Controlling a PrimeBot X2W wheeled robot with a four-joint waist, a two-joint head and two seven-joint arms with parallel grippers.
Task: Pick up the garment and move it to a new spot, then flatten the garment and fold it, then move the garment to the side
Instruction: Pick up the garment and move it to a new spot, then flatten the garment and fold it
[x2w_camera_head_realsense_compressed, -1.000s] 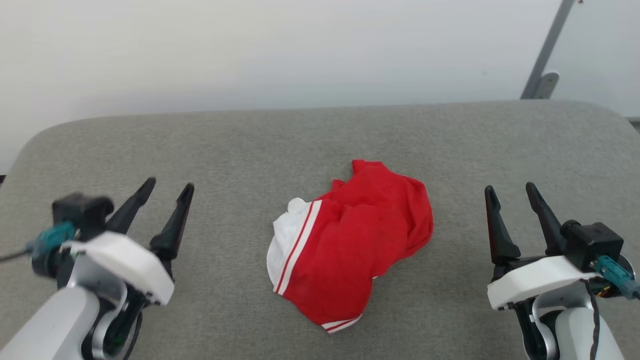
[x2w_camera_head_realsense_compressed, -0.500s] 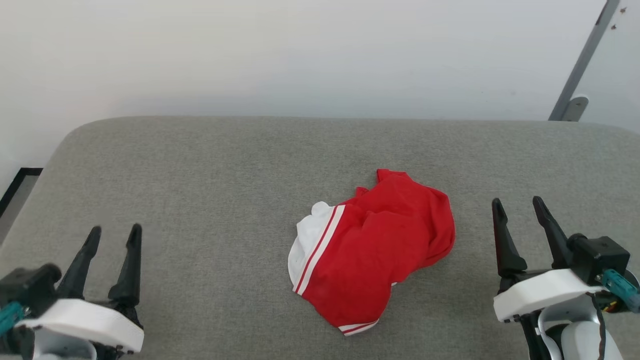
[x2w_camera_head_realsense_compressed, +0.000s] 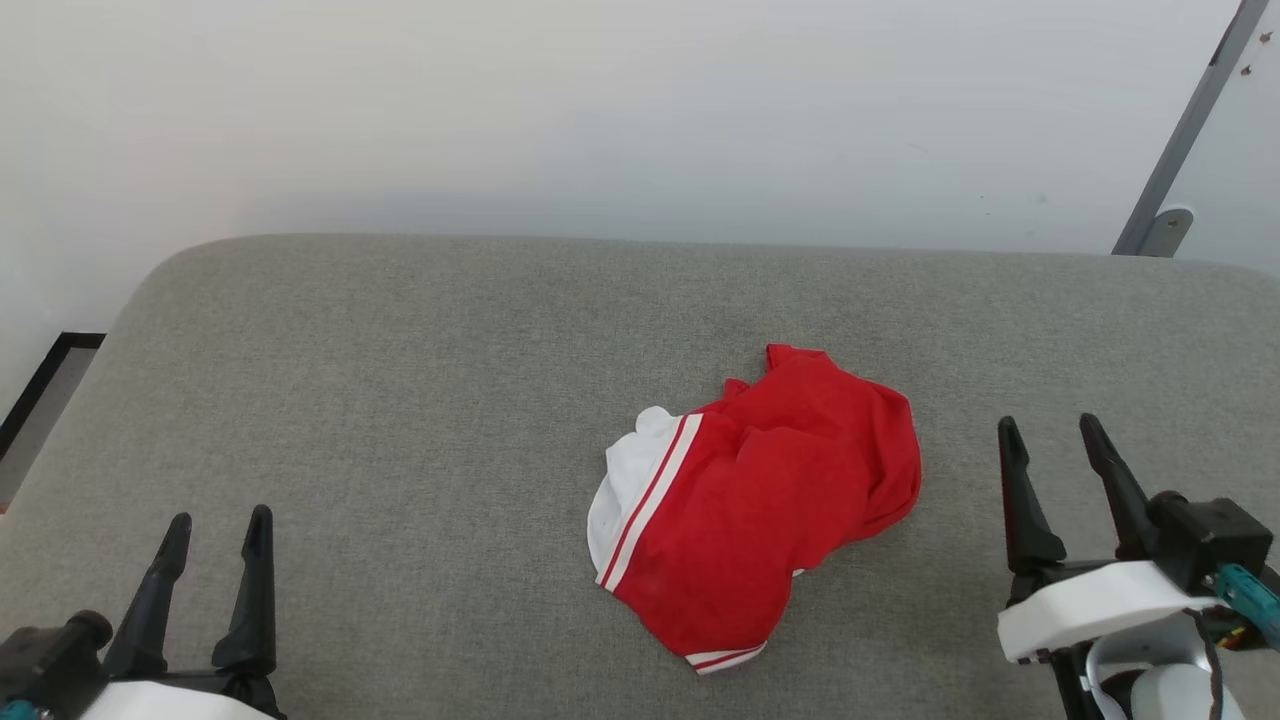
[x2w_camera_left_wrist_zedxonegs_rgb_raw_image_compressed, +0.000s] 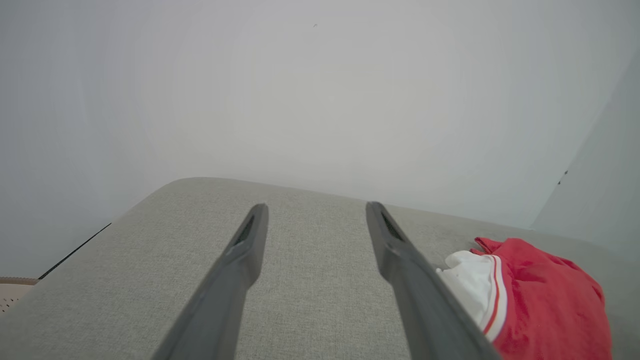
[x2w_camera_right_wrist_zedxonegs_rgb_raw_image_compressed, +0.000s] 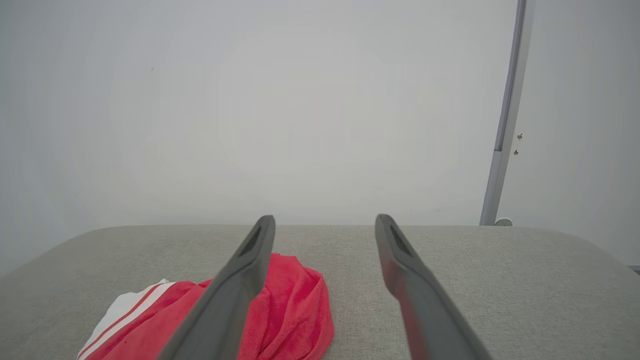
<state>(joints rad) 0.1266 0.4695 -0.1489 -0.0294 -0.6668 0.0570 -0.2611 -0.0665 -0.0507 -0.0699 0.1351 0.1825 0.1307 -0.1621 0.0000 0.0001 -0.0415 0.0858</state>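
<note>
The garment (x2w_camera_head_realsense_compressed: 770, 505) lies crumpled in a heap on the grey padded surface (x2w_camera_head_realsense_compressed: 400, 400), right of centre; it is bright red with a white panel and red-and-white stripes on its left side. My left gripper (x2w_camera_head_realsense_compressed: 217, 530) stands open at the lower left, far from the cloth. Just off the garment's right edge my right gripper (x2w_camera_head_realsense_compressed: 1052, 435) is open, touching nothing. In the left wrist view the garment (x2w_camera_left_wrist_zedxonegs_rgb_raw_image_compressed: 540, 300) sits beyond the right finger of the left gripper (x2w_camera_left_wrist_zedxonegs_rgb_raw_image_compressed: 315, 212). The right wrist view has the garment (x2w_camera_right_wrist_zedxonegs_rgb_raw_image_compressed: 290, 310) low on the left, partly behind the right gripper (x2w_camera_right_wrist_zedxonegs_rgb_raw_image_compressed: 324, 222).
The padded surface ends in a rounded far edge against a plain white wall (x2w_camera_head_realsense_compressed: 600, 110). A grey metal post (x2w_camera_head_realsense_compressed: 1185, 130) with a foot stands at the far right. At the left edge a dark strip of floor (x2w_camera_head_realsense_compressed: 40, 400) shows past the surface's corner.
The head camera has shifted, so the whole scene sits further right and lower. My left gripper has pulled back towards the lower left; the garment lies as before and both grippers stay open.
</note>
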